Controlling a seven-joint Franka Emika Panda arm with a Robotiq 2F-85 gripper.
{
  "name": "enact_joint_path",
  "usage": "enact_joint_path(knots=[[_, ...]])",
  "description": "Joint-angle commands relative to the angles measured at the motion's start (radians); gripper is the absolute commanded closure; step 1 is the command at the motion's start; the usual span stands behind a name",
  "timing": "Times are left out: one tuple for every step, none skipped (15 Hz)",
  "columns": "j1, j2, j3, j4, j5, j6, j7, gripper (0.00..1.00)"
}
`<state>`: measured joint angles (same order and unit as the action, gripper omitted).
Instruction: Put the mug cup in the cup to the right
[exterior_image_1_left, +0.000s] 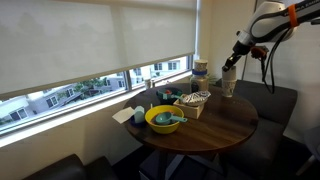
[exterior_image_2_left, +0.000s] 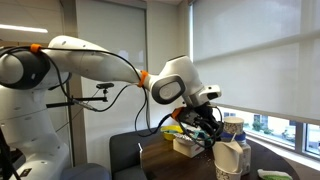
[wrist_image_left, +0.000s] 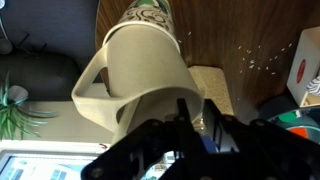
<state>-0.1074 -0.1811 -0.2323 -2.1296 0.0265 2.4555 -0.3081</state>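
My gripper (exterior_image_1_left: 229, 70) is over the far right edge of the round table and is opening to release the cream-white mug (exterior_image_1_left: 229, 84). In the wrist view the mug (wrist_image_left: 140, 65) fills the centre, handle to the left, with the black fingers (wrist_image_left: 190, 118) parted around its wall. In an exterior view the mug (exterior_image_2_left: 226, 155) hangs below the gripper (exterior_image_2_left: 214, 134), right above or in a beige cup (exterior_image_2_left: 230, 172); I cannot tell whether they touch. In the wrist view the mug partly hides the cup.
A blue-patterned stacked container (exterior_image_1_left: 200, 70) stands just beyond the mug, also in the wrist view (wrist_image_left: 150, 12). A yellow bowl (exterior_image_1_left: 164, 119) and a patterned box (exterior_image_1_left: 193, 101) sit mid-table. The round wooden table (exterior_image_1_left: 225, 125) has its edge close by, with dark seats around.
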Motion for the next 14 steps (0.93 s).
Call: enact_joint_path(knots=[[-0.009,-0.016,0.030,0.010,-0.024,-0.021,0.039,0.45],[-0.009,-0.020,0.036,0.010,-0.027,-0.017,0.041,0.38],[-0.009,-0.023,0.040,0.011,-0.030,-0.015,0.043,0.31],[-0.009,-0.029,0.045,0.012,-0.034,-0.014,0.048,0.24],[-0.007,-0.035,0.048,0.014,-0.029,-0.011,0.048,0.16],[0.001,-0.050,0.050,0.013,-0.011,-0.012,0.038,0.10],[0.014,-0.074,0.054,0.007,0.014,-0.012,0.023,0.04],[0.029,-0.092,0.054,0.006,0.044,-0.009,0.003,0.00],[0.062,-0.126,0.047,-0.011,0.119,-0.009,-0.045,0.00],[0.092,-0.151,0.041,-0.018,0.177,-0.005,-0.089,0.00],[0.119,-0.188,0.042,-0.033,0.218,-0.014,-0.114,0.00],[0.149,-0.211,0.038,-0.040,0.264,-0.021,-0.145,0.00],[0.107,-0.136,0.047,0.007,0.183,-0.007,-0.083,0.00],[0.130,-0.161,0.046,0.000,0.211,-0.013,-0.099,0.00]])
